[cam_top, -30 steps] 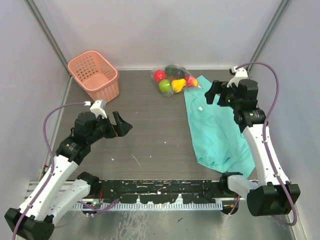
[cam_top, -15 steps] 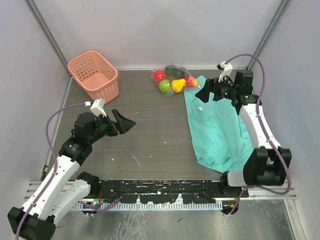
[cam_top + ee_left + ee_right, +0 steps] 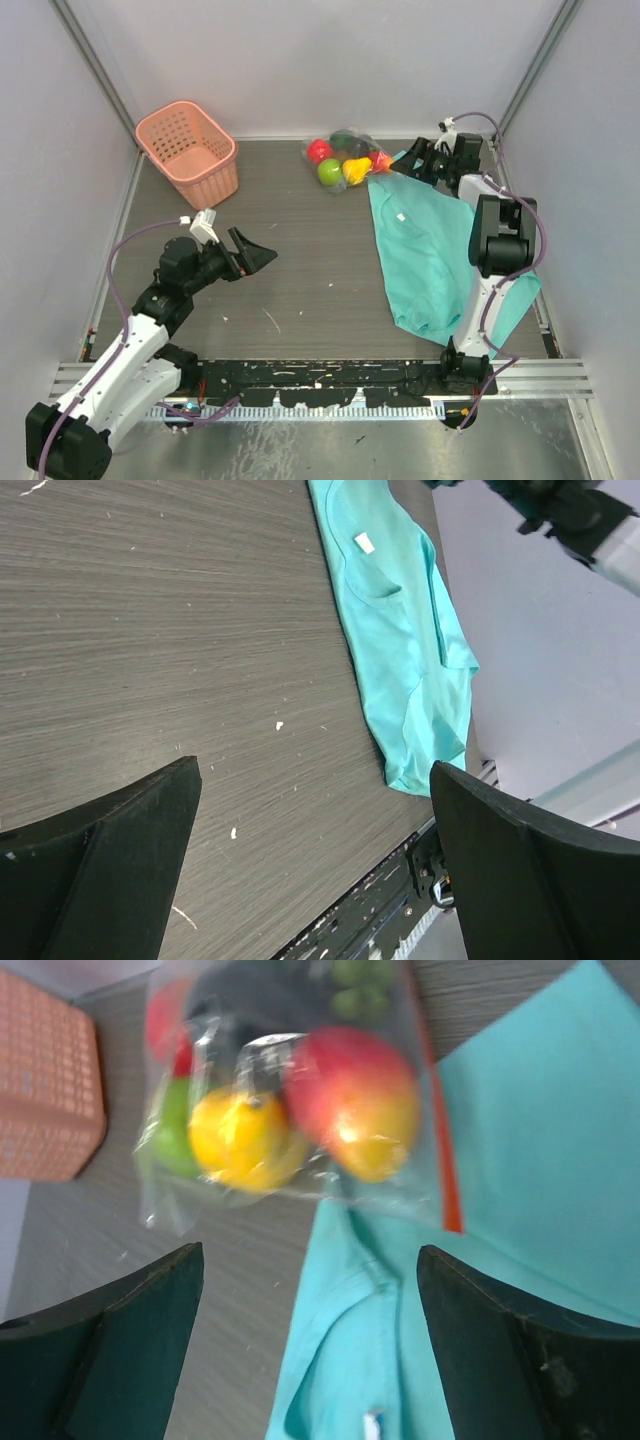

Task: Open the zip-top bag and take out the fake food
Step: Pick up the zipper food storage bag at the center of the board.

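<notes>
Zip-top bag point(image 3: 300, 1110) lies just ahead of the right hand point(image 3: 310, 1260).

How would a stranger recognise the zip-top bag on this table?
Look at the far edge of the dark table, between the pink basket and the teal cloth. The zip-top bag is the only clear thing, full of coloured fake food.

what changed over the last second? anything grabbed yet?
The right arm reached out toward the far edge, bringing the right gripper up close to the zip-top bag. Its fingers stand open, with nothing taken hold of. The left gripper crept slightly forward, also open. The bag, the fake food inside it, the pink basket and the teal cloth stayed put.
</notes>
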You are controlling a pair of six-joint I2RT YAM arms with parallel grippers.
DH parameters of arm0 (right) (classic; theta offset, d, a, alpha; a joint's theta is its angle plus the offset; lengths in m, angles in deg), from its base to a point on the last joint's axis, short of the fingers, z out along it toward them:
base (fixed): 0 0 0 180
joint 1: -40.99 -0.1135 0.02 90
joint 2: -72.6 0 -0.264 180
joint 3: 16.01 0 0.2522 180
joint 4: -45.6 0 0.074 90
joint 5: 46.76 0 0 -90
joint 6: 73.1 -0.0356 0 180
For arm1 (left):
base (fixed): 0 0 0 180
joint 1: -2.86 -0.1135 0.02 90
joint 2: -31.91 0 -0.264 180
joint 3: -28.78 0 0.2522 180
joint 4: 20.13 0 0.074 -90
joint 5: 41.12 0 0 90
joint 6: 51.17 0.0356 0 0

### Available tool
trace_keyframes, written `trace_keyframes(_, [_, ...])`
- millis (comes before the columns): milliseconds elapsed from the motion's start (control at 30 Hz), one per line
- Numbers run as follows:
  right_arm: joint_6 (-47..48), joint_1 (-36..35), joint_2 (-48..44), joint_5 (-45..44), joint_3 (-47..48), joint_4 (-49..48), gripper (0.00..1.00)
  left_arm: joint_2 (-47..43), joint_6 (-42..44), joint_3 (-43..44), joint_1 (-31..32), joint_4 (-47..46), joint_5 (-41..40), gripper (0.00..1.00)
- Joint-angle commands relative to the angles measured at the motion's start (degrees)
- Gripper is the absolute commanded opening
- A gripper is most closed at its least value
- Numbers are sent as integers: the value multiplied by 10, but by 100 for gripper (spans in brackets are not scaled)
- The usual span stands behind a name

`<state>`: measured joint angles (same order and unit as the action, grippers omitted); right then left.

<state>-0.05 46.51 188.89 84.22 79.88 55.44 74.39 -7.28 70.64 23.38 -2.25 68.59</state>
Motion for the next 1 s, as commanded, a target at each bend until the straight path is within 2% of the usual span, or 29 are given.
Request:
trace_keyframes(0, [-123,26,59,-10,67,-92,87,-10,-6,-8,-3,-91,13,98])
trace_keyframes(200, [-239,34,104,-19,65,-154,77,18,-8,-16,-4,-134,14,98])
trace_keyframes(400, [-347,35,138,-4,66,-210,67,36,-19,-9,-4,-140,25,98])
trace_keyframes(967, [-431,32,168,17,37,-244,63,30,-37,-11,-4,-139,37,98])
